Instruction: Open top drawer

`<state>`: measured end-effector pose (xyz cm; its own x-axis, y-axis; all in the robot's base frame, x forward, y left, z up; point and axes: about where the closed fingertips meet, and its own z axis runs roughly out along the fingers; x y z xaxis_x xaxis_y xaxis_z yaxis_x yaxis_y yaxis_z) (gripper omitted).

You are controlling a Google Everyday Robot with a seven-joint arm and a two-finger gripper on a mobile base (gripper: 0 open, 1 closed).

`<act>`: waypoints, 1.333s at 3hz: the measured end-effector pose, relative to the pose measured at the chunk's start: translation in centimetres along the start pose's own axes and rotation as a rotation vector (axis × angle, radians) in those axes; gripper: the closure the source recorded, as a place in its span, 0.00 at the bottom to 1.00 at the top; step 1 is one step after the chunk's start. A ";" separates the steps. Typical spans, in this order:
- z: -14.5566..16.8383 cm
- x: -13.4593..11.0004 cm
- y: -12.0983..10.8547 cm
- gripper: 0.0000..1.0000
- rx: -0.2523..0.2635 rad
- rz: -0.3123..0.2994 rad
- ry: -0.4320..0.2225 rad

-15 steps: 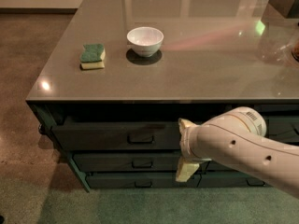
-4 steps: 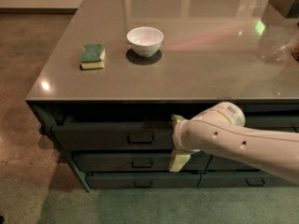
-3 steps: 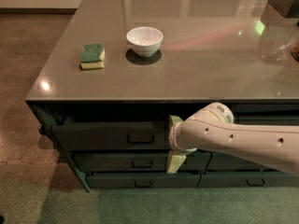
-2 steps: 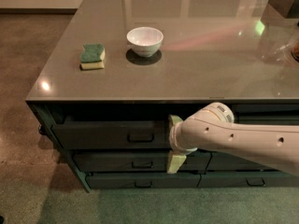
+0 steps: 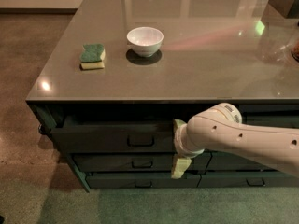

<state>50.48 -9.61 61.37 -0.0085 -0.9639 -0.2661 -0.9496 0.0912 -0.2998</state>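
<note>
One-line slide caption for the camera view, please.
Robot's pincer open at the top drawer front, right of its pull; bowl and sponge on the counter above.

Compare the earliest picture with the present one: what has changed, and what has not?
The gripper and its arm moved left in the view along the drawer fronts, nearer the pull of the top drawer, without reaching it. The top drawer slid out a little; the bowl and sponge stayed put.
</note>
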 end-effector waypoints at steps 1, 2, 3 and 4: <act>0.0 0.0 0.0 0.00 0.000 0.000 0.000; -0.9 -0.2 1.6 0.00 -0.017 0.029 0.000; -1.0 -0.2 1.6 0.00 -0.017 0.029 0.000; -1.2 -0.1 2.5 0.00 -0.050 0.053 0.017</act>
<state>47.73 -9.59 61.79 -0.0642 -0.9623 -0.2643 -0.9623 0.1299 -0.2391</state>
